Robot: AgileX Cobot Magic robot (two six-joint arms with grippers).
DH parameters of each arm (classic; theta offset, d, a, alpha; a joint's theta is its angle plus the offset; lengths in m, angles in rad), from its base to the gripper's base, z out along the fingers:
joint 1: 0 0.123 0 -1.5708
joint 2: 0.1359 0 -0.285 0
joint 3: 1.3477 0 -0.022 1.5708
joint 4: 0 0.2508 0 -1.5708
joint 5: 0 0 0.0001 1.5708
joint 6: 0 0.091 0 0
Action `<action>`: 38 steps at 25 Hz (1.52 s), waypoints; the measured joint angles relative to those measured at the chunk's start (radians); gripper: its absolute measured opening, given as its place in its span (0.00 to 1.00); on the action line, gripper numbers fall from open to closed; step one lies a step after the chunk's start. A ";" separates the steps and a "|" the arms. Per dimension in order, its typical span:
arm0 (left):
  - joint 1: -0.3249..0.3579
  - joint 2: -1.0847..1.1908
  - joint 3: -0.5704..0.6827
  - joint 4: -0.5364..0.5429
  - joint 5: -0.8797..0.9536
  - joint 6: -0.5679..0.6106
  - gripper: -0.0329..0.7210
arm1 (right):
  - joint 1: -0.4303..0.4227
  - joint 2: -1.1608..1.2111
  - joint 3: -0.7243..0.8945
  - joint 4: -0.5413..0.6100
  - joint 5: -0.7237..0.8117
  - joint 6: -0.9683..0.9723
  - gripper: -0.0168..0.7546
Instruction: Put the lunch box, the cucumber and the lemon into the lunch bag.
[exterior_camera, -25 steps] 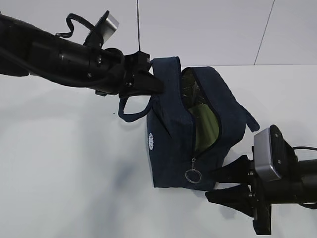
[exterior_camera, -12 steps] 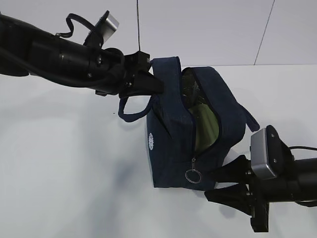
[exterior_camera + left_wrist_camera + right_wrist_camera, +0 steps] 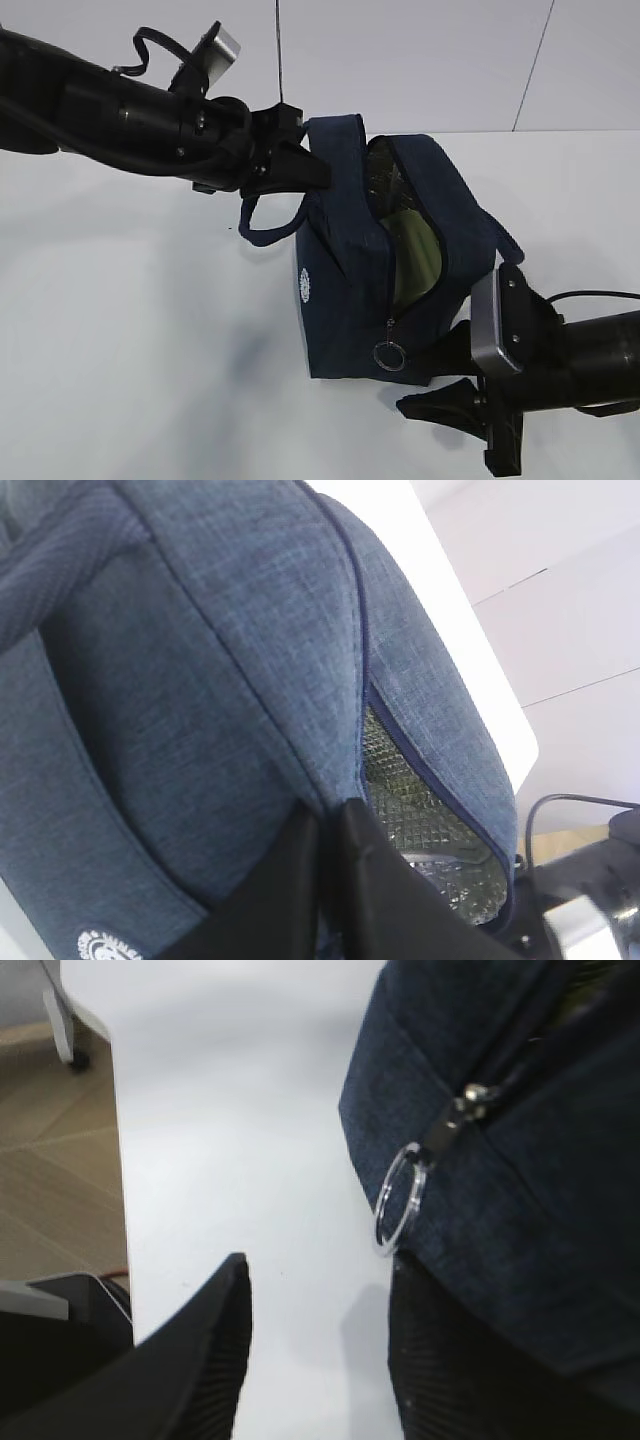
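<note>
While my left claw (image 3: 310, 165) stays pinched tight on the top left edge of the lunch bag (image 3: 340, 300) in the exterior view, my right claw (image 3: 440, 385) has moved left and a little nearer since a moment ago. It now sits low at the near right corner of the bag, just beside the zipper ring (image 3: 389, 355), with its jaws half apart and nothing between them. The bag stands on the white table (image 3: 130, 340) with the zipper partly open. Through the gap I see a pale green thing, which I judge is the lunch box (image 3: 415, 260). I cannot tell where the cucumber and the lemon are.

From my left wrist, the fingertips (image 3: 330, 850) press together on the blue fabric at the seam, and the silver lining (image 3: 400, 780) shows beside it.

From my right wrist, the ring (image 3: 398, 1200) hangs just beyond my right finger (image 3: 450, 1360), near but not yet between the jaws. I judge this shift means I am lining up on the ring to work the zipper, while the left claw keeps the bag steady.
</note>
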 joint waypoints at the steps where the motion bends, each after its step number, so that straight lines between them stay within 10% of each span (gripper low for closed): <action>1: 0.000 0.000 0.000 0.000 0.000 0.000 0.06 | 0.011 0.004 -0.010 0.000 -0.011 0.003 0.47; 38: 0.000 0.000 0.000 0.000 0.023 0.000 0.06 | 0.053 0.103 -0.096 0.000 0.049 0.314 0.47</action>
